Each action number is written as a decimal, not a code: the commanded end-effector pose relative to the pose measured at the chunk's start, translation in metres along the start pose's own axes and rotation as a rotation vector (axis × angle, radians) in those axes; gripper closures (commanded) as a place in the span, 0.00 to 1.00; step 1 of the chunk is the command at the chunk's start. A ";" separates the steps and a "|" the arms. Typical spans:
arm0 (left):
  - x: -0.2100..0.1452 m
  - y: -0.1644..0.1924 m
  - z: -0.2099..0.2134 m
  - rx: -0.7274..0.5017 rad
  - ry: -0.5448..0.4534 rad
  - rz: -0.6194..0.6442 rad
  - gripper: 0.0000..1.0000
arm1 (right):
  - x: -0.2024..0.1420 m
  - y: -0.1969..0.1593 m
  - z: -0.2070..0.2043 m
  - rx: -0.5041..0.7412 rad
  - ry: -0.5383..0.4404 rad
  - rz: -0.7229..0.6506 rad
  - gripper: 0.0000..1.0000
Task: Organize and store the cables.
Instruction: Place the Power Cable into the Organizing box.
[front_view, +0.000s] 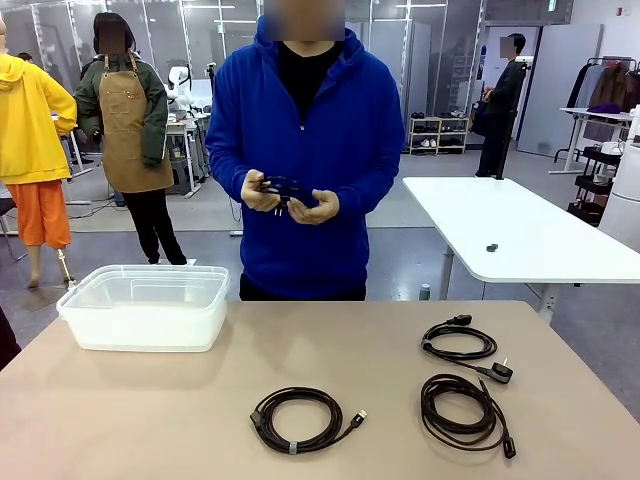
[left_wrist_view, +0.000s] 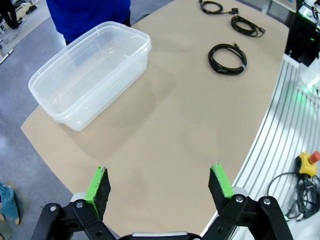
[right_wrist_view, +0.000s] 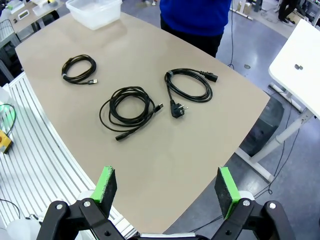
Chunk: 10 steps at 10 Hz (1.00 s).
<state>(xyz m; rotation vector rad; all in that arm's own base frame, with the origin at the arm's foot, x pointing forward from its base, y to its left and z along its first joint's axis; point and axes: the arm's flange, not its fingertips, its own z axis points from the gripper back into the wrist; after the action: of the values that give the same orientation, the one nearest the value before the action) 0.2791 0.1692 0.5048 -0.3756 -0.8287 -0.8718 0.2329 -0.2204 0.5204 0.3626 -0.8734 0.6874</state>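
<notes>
Three thin black cables, each wound into a round coil, lay on a tan tabletop (front_view: 330, 345). One coil with a small metal plug tip (front_view: 296, 418) sat at the middle of the near edge. A second, looser coil (front_view: 462, 412) lay toward the near right corner. Just beyond it, closer to the right edge, rested a third coil ending in a two-pin power plug (front_view: 462, 343). The coils lay apart from one another. A fourth black cable (front_view: 283, 186) was off the table, held at chest height in the hands (front_view: 320, 207) of a person in a blue zip top (front_view: 300, 130), who stood at the far edge. A clear, rectangular plastic tub (front_view: 140, 330) stood at the far left corner, with nothing visible inside. The left gripper (left_wrist_view: 159, 172) hovered above bare tabletop, green-padded jaws spread wide and holding nothing. The right gripper (right_wrist_view: 165, 172) hung high over the table, jaws likewise spread apart and holding nothing.
</notes>
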 end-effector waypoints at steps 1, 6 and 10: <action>-0.002 0.000 0.000 -0.014 -0.016 -0.014 0.00 | 0.001 0.000 0.002 0.004 -0.005 0.019 0.00; -0.002 0.000 0.000 -0.014 -0.016 -0.014 0.00 | 0.053 0.005 -0.037 0.015 0.067 0.013 0.00; -0.002 0.000 0.000 -0.014 -0.016 -0.014 0.00 | 0.161 0.020 -0.128 -0.053 0.310 -0.063 0.00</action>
<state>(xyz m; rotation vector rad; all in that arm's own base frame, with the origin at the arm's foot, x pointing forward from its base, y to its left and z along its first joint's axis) 0.2793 0.1689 0.5044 -0.3744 -0.8253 -0.8714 0.3446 -0.0720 0.5636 0.2553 -0.6625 0.7067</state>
